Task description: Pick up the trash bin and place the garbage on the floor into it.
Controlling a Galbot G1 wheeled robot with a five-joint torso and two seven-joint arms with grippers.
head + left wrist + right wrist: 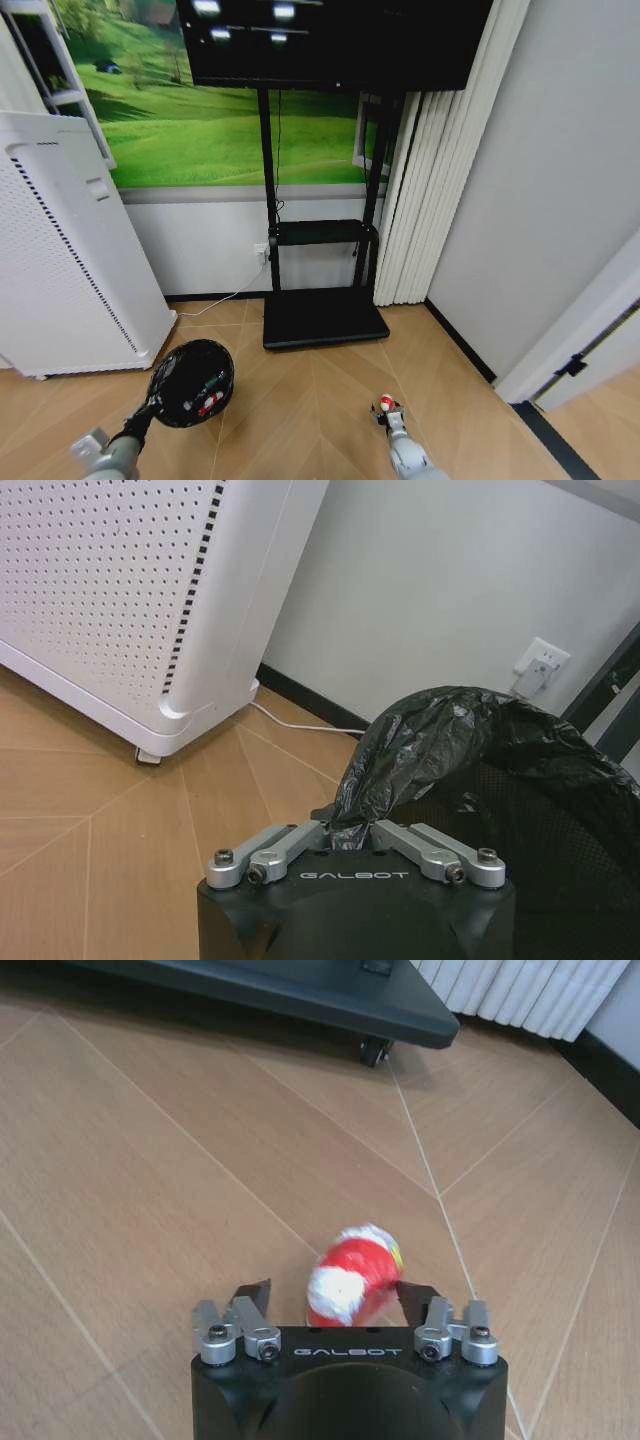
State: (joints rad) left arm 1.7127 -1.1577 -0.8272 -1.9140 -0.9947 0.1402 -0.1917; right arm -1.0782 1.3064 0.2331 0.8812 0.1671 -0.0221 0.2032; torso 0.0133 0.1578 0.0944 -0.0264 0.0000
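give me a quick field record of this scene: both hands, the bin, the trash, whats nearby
left hand: shut on the black liner at the trash bin rim, holding the bin
right hand: fingers either side of a red-and-white lump, over the floor; grip unclear
bin contents: red-and-white piece and a green one inside
nearby: white perforated appliance on the robot's left, black TV stand base ahead

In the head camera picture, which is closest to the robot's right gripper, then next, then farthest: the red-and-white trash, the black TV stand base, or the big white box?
From the right gripper:
1. Red-and-white trash, right between its fingers.
2. Black TV stand base, ahead toward the wall.
3. Big white box, far off on the robot's left.
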